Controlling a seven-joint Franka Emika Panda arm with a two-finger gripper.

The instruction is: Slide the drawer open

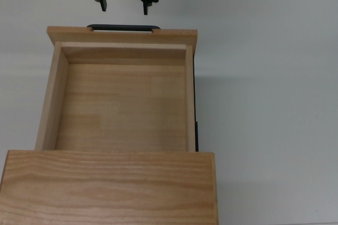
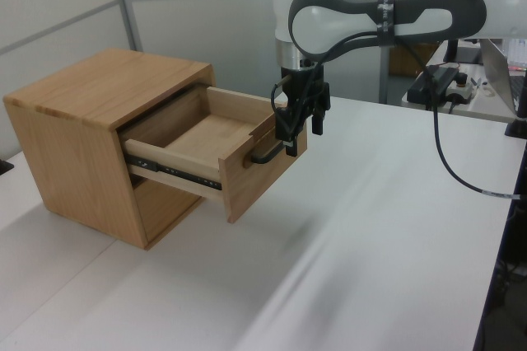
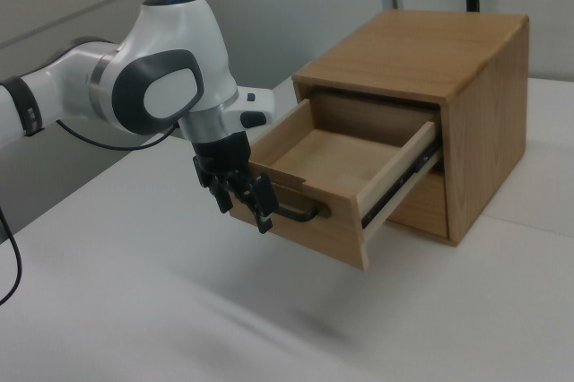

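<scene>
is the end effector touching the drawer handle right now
Apart. In the top view, bare table shows between the open end effector and the black handle on the drawer.

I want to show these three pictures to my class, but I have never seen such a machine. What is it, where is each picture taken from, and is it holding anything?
It is one robot arm, white and grey, ending in a black two-finger gripper. One picture looks straight down; the other two look from either side. On the white table stands a wooden cabinet with its drawer pulled well out; the drawer is empty inside. The gripper's fingers are apart, just beyond the drawer's black handle in the top view, and it holds nothing.
</scene>
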